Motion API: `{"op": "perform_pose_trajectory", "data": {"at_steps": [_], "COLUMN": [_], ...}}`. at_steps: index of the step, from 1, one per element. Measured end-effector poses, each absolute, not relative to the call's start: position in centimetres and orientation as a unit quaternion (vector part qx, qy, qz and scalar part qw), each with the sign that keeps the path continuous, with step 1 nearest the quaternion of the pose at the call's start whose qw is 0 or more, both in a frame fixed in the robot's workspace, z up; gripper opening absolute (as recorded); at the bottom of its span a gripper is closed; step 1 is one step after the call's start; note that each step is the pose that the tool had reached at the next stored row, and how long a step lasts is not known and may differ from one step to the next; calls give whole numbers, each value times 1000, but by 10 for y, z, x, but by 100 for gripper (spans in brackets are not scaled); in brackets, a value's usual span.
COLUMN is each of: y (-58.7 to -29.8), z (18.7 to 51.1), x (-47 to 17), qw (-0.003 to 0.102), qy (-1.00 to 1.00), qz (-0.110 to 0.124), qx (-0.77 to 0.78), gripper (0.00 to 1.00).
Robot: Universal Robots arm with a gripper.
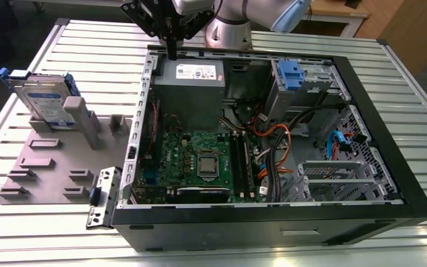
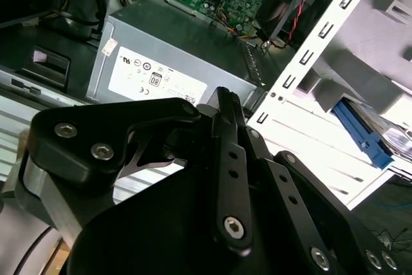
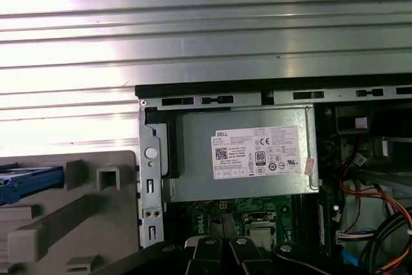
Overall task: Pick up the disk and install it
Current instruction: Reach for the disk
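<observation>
The disk (image 1: 46, 103), upright in a grey holder (image 1: 43, 167) beside the computer case (image 1: 273, 222), looks rigid, weighty and shock-sensitive, likely best gripped by its blue-framed edges, while the jaws hang closed and empty over the case's rim.

The open computer case (image 1: 273, 139) on the slatted tabletop (image 1: 87, 44) is taken in whole, obliquely from above and at some distance, in the exterior view. The grey power-supply box (image 3: 244, 152) is viewed from close above in both wrist views, past the black links of the tool (image 2: 222, 98), and is shared by all three views.
</observation>
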State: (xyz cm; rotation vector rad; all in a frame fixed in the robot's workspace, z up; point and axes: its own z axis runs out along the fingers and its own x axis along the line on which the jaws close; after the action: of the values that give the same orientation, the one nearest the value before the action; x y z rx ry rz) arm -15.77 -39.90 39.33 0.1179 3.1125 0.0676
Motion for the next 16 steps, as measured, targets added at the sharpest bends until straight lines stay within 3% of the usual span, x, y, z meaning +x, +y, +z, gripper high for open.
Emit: {"op": "perform_pose_trajectory", "data": {"at_steps": [16], "y": [-399], "z": [393], "x": [-169], "qw": [13], "qy": [999], "qz": [22], "qx": [38], "gripper": [11]}}
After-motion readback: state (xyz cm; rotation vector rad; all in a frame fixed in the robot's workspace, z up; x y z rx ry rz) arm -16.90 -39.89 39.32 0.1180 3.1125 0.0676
